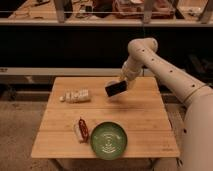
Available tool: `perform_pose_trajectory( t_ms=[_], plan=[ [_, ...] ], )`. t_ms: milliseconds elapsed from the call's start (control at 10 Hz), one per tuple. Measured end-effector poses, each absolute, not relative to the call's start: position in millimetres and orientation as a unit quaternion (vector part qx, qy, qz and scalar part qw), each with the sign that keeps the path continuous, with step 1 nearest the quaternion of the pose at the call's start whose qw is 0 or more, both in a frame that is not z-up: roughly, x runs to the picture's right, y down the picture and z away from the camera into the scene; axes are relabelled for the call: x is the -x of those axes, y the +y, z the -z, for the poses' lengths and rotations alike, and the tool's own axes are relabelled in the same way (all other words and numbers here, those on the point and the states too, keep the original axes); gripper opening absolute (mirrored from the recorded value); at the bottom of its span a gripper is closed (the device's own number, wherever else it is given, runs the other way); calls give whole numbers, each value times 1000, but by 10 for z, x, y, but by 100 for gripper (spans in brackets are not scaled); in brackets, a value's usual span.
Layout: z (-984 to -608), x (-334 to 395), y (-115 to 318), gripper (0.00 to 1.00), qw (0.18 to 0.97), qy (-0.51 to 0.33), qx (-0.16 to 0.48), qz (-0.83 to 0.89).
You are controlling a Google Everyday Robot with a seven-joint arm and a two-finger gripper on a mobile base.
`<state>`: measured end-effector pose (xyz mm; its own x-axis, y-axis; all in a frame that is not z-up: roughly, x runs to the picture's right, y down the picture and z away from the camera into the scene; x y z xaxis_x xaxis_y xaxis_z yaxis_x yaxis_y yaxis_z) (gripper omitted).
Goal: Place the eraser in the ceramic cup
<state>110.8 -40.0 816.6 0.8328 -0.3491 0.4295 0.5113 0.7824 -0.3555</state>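
Reaching in from the 3 o'clock side, the white arm (165, 70) bent at its elbow near the top of the scene and angled down toward the back half of the table (135, 125). The table was a pale wooden slab filling the lower middle of the view, with dark shelving behind it at 12 o'clock.

At the table's 6 o'clock edge lay a round green plate (108, 140). Just beside the plate, at its 9 o'clock, sat a red-and-white object (81, 130), close to the rim but whether touching could not be told. Toward 10 o'clock on the table lay a pale bottle (76, 96) on its side, well apart from the plate.

The gripper (121, 83) hung at the end of the arm above the table's back centre, closed on the eraser (115, 89). The eraser, a flat black slab, was held clear of the wood, tilted, with its upper right end in the grip and its lower left end free. It hovered at about 12 o'clock from the plate and at 3 o'clock from the bottle.

The cup could not be made out; the eraser and gripper covered the spot behind them.
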Motion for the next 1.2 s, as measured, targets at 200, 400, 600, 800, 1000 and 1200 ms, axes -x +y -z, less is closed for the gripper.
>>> perform_pose_trajectory(
  t_ms=[200,400,600,800,1000,1200],
  plan=[
    [-8230,-1000,-404,10,926,-176,242,229],
    [-8308,-907,-451,10,926,-180,247,222],
    [-8401,-868,-516,10,927,-180,247,218],
    [-8480,-848,-547,10,927,-181,248,216],
    [-8550,-825,-583,10,926,-185,249,215],
    [-8592,-811,-618,10,925,-187,249,217]
  ],
)
